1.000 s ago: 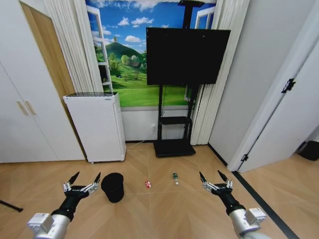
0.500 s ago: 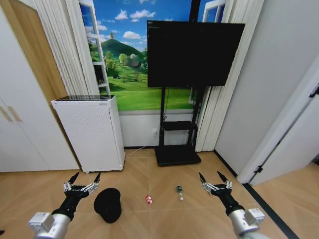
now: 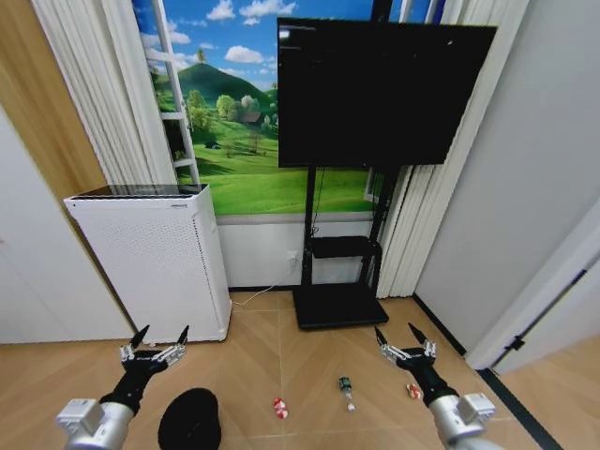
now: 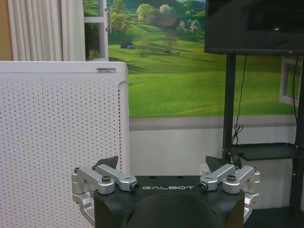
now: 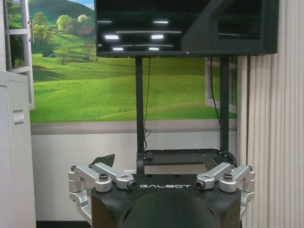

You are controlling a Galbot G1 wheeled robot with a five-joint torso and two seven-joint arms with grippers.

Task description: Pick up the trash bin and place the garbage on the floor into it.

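A wood floor [image 3: 281, 347] runs up to a wall with a green landscape mural [image 3: 244, 141]. From the left: a white perforated appliance [image 3: 150, 258], then the left gripper [image 3: 157, 340] held low with its fingers spread wide and empty. The trash bin [image 3: 190, 422] sits on the floor just beside it. Next come a red-and-white wrapper [image 3: 280, 408], a green bottle [image 3: 346, 388] and another wrapper [image 3: 412, 390], near the right gripper [image 3: 402, 338], fingers also wide.

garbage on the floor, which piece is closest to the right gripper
The red-and-white wrapper, just beside the right gripper. The green bottle lies farther toward the middle, and the other red-and-white wrapper farther still.
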